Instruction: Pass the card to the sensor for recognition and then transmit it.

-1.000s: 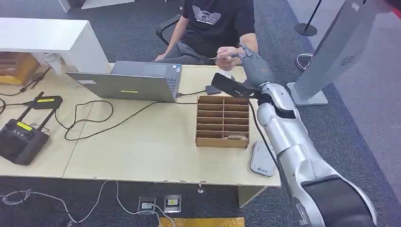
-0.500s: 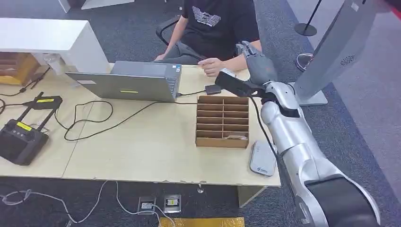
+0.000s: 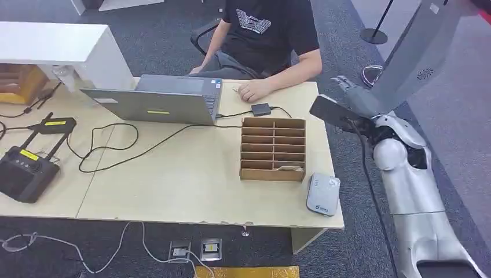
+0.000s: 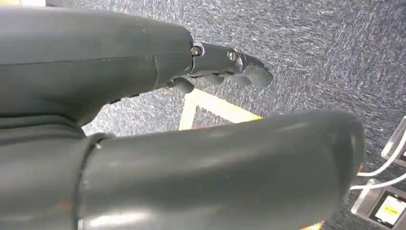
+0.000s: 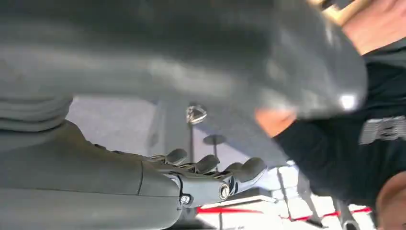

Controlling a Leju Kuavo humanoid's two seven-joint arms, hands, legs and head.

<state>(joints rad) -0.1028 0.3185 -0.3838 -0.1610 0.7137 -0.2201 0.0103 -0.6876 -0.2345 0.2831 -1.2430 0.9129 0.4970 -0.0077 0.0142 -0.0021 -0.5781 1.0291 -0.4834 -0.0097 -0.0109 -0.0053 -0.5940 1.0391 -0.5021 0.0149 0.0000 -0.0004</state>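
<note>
My right hand (image 3: 354, 97) hangs past the table's right edge, level with the far end of the wooden card box (image 3: 273, 149); its fingers (image 5: 210, 165) are apart and hold nothing. The grey-white sensor pad (image 3: 323, 194) lies near the table's front right corner. A pale card (image 3: 285, 168) lies in the box's nearest row. The seated person's hand (image 3: 253, 90) rests flat on the table beyond the box; whether a card lies under it I cannot tell. My left hand (image 4: 225, 67) hangs over the carpet with nothing in it, its fingers loosely extended.
A laptop (image 3: 168, 98) sits at the table's far middle, with cables running to a small black hub (image 3: 261, 109). A black controller (image 3: 23, 171) lies at the left. A white kiosk stand (image 3: 417, 55) rises close to my right arm.
My right hand has pulled back from the person and swung right, off the table's edge. The person's hand, raised at my fingers a second ago, has come down onto the table.
</note>
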